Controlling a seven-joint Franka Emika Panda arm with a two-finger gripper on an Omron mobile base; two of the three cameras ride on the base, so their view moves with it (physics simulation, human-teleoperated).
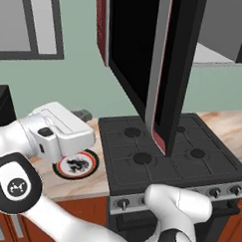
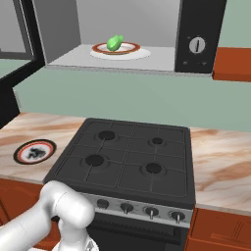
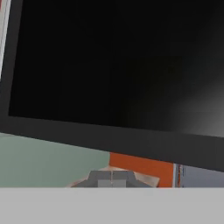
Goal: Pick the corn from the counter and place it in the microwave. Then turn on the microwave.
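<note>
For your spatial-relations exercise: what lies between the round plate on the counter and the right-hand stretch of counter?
In the right base view, the black gas stovetop lies between the plate and the right-hand counter.

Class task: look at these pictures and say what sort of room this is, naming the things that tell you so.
A rendered kitchen: a black four-burner gas stovetop set in a beige marble-look counter, with an open black-fronted microwave above it holding a small bright-green corn cob.

Black gas stovetop (image 2: 127, 159) with four burners; round red-rimmed plate (image 2: 34, 152) left of it.
</note>
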